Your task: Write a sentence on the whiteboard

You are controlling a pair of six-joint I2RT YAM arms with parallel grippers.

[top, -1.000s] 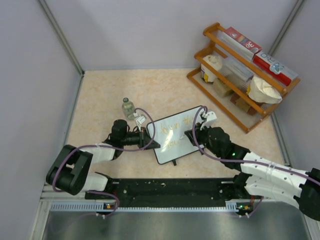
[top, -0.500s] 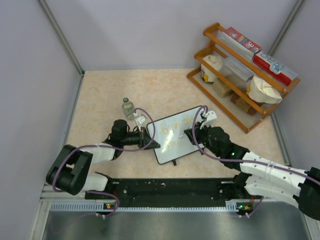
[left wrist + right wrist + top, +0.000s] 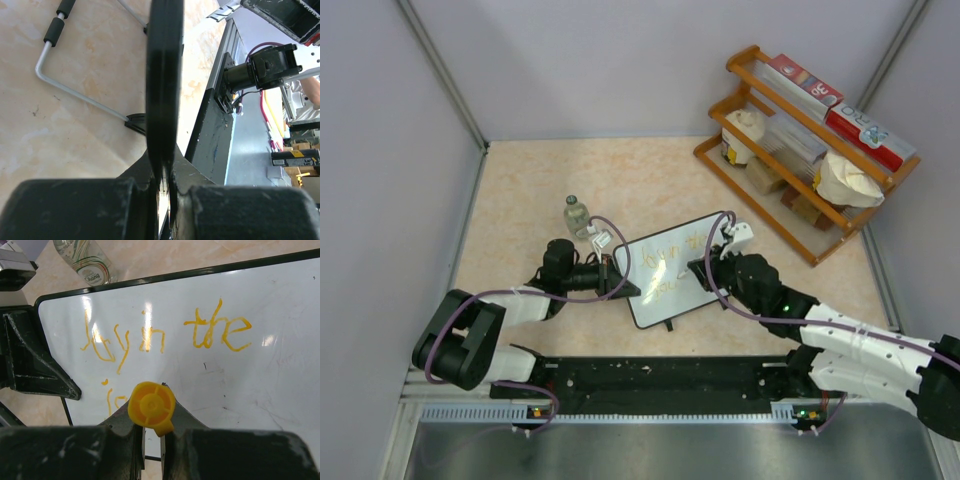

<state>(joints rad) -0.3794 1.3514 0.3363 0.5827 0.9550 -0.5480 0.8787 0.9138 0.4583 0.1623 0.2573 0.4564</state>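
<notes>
- whiteboard (image 3: 648, 305): 1
- sentence (image 3: 165, 335): 2 orange lines; near line partly hidden behind the marker
- marker (image 3: 151, 407): 1
- bottle (image 3: 577, 215): 1, far left of board
- rack (image 3: 750, 200): 1, far right; 2 shelves
- red boxes (image 3: 804, 80) on rack top: 2
- other rack items: count unclear
- grippers: 2, i.e. left gripper (image 3: 620, 283) and right gripper (image 3: 705, 272)

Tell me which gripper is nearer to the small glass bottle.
Left. The left gripper, shut on the whiteboard at its left edge, sits just on the near side of the bottle. The right gripper holds an orange marker over the board, farther off.
</notes>
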